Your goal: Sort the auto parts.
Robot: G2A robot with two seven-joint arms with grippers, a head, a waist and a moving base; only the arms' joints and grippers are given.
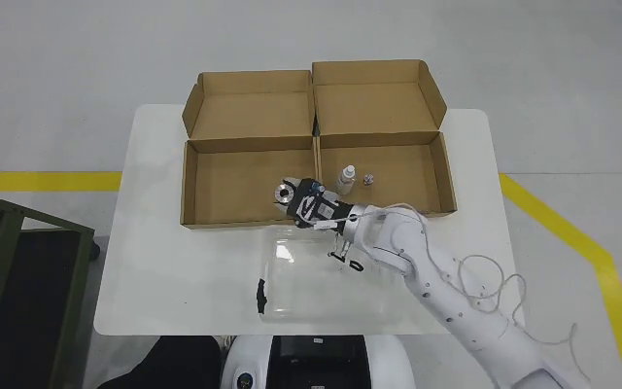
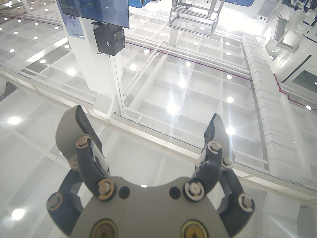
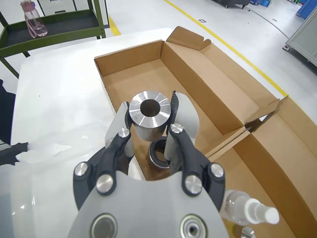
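A hollow steel cylinder [image 3: 148, 125] is gripped between the closed fingers of the right gripper [image 3: 151, 105]. It is held over the lower right corner of the left-hand cardboard box [image 1: 224, 185], near the centre of the top view. A black ring [image 3: 158, 153] is seen on that box's floor, just under the cylinder. In the right-hand cardboard box [image 1: 418, 180], a small spray bottle [image 1: 345, 178] and a small metal part [image 1: 369, 179] are set close together near the left wall. Below the boxes, a clear plastic container [image 1: 311, 292] lies on the white table [image 1: 155, 272], with a black part [image 1: 260, 295] at its left edge. The left gripper [image 2: 147, 115] is seen spread wide and holding nothing, pointed at a ceiling.
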